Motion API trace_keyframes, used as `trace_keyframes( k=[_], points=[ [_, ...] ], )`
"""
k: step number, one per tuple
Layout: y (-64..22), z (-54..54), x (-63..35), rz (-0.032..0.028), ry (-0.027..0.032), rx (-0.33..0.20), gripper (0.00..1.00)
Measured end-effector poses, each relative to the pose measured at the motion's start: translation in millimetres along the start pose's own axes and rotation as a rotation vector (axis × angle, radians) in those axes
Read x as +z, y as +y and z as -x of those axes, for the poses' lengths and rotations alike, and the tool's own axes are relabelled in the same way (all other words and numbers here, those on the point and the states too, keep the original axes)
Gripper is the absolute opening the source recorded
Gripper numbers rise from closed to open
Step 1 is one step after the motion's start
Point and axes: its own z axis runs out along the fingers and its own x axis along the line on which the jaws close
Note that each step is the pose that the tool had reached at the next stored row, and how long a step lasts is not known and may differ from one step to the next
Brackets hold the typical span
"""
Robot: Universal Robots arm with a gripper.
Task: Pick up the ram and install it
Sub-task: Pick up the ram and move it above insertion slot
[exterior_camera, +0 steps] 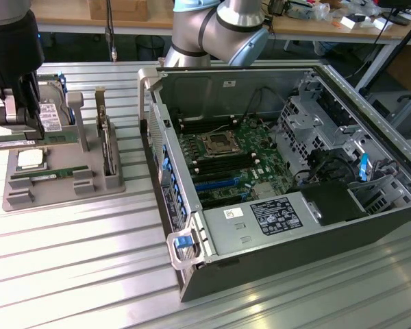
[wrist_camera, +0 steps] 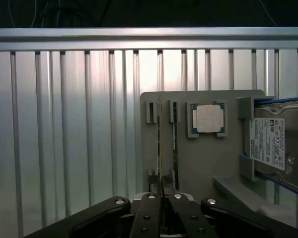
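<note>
The ram (exterior_camera: 55, 139) is a thin green stick with a white label, lying level under my gripper (exterior_camera: 19, 130) at the exterior view's far left. The gripper is shut on it, and the stick appears to sit just above the grey parts holder (exterior_camera: 61, 188). In the wrist view the ram (wrist_camera: 160, 144) shows edge-on as a thin line running out from between the closed fingers (wrist_camera: 151, 198) of the gripper (wrist_camera: 162, 187). A second green stick (exterior_camera: 51, 175) rests in a slot of the holder. The open computer case (exterior_camera: 370, 233) lies to the exterior view's right, its motherboard (exterior_camera: 233, 157) exposed with dark memory slots.
The holder also carries a square silver CPU (exterior_camera: 29, 160) (wrist_camera: 208, 119), a hard drive (exterior_camera: 51, 113) (wrist_camera: 273, 144) and an upright card with a metal bracket (exterior_camera: 106, 140). The case's raised side wall (exterior_camera: 166, 171) stands between the holder and the motherboard. All rest on a ribbed aluminium table (exterior_camera: 89, 260).
</note>
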Motion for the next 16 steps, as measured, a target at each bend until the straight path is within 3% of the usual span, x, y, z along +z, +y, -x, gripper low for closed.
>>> trace_keyframes(
  k=[16],
  points=[
    [0.5,0.4,-11.7,0.0,0.0,0.0,0.12]
  ],
)
